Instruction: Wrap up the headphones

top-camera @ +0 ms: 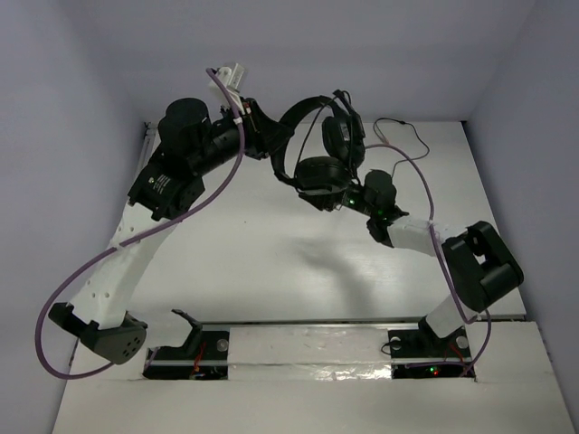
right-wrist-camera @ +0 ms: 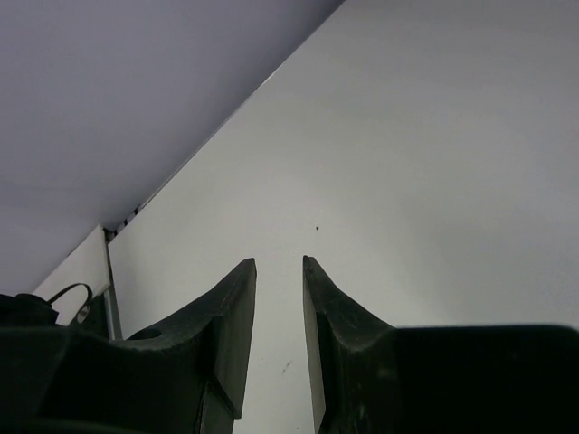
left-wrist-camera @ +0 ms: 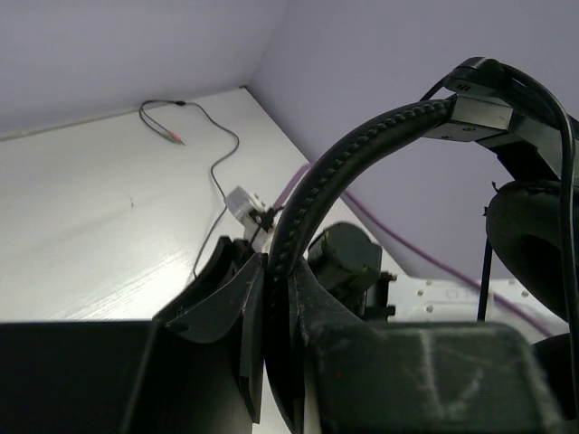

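Black headphones (top-camera: 312,167) are up off the white table (top-camera: 271,271), hanging at the far middle of the top view. My left gripper (top-camera: 270,137) is clamped tight on the headband (left-wrist-camera: 362,145). Its wrist view shows the padded band pinched between both fingers, then curving up and over to the right. One earcup (left-wrist-camera: 534,235) hangs at the right edge of that view. The thin black cord (left-wrist-camera: 217,167) trails across the table toward the far corner, its plug end (left-wrist-camera: 172,136) lying flat near the wall. My right gripper (top-camera: 355,194) sits just beside the lower earcup in the top view; I can't tell if it's touching. The right wrist view shows its fingers (right-wrist-camera: 231,325) parted by a narrow gap with nothing between them, just table surface behind. A purple cable (top-camera: 81,271) loops off the left arm.
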